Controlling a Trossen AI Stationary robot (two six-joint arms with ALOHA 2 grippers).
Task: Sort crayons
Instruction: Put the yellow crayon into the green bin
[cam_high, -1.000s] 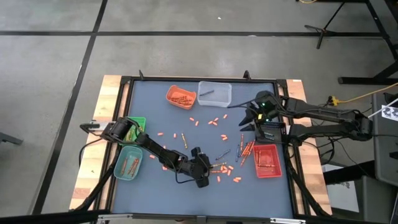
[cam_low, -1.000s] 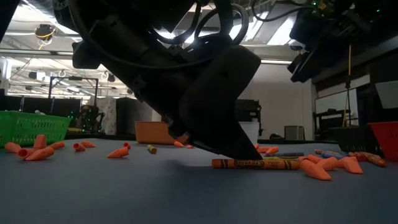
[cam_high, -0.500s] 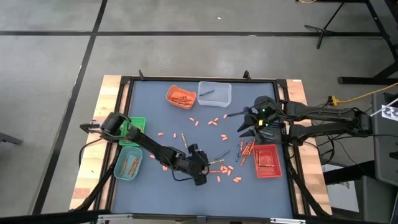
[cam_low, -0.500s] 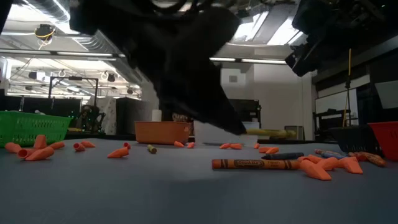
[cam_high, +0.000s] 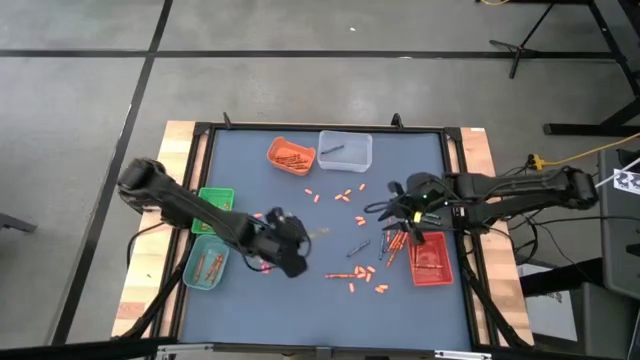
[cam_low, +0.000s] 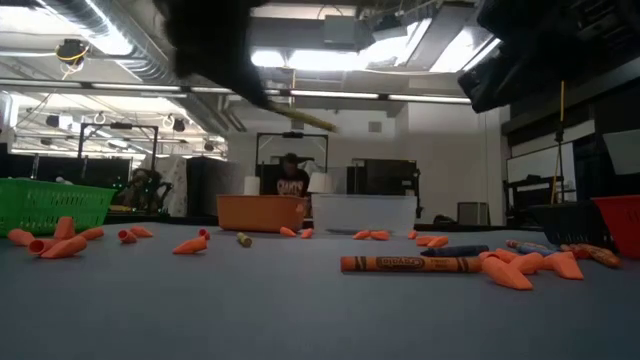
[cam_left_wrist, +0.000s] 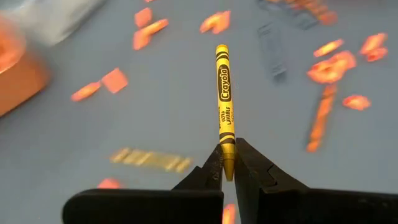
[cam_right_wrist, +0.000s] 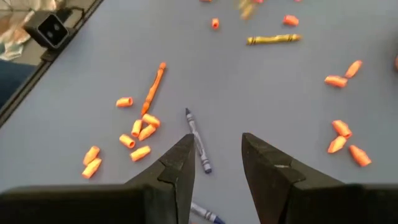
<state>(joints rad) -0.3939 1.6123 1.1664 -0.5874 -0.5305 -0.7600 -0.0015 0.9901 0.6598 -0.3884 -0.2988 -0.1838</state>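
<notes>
My left gripper (cam_left_wrist: 228, 169) is shut on a yellow crayon (cam_left_wrist: 222, 93) and holds it high over the table's left-middle (cam_high: 300, 243). In the low view the crayon (cam_low: 305, 119) shows in the air. My right gripper (cam_right_wrist: 217, 155) hangs open above the right-middle of the table (cam_high: 395, 205). A dark blue crayon (cam_right_wrist: 198, 140) lies on the table below and ahead of its fingers, untouched. Orange crayons and short orange pieces (cam_high: 362, 275) lie scattered on the mat. My left gripper pinches the yellow crayon's tapered end (cam_left_wrist: 227, 149) between its two fingertips. The rest of the crayon sticks out ahead, in line with the fingers. The fingers slant downward, and the crayon is lifted clear of the table.
An orange tray (cam_high: 290, 155) and a clear tray (cam_high: 345, 148) stand at the far edge. A green basket (cam_high: 215, 200) and a teal tray (cam_high: 205, 262) are at the left, a red tray (cam_high: 430, 258) at the right. An orange crayon (cam_low: 410, 264) lies near the front.
My left gripper has risen from the mat and drawn back toward the table's left, carrying the yellow crayon up clear of the table. My right gripper, still open, has swung a little toward the near edge.
</notes>
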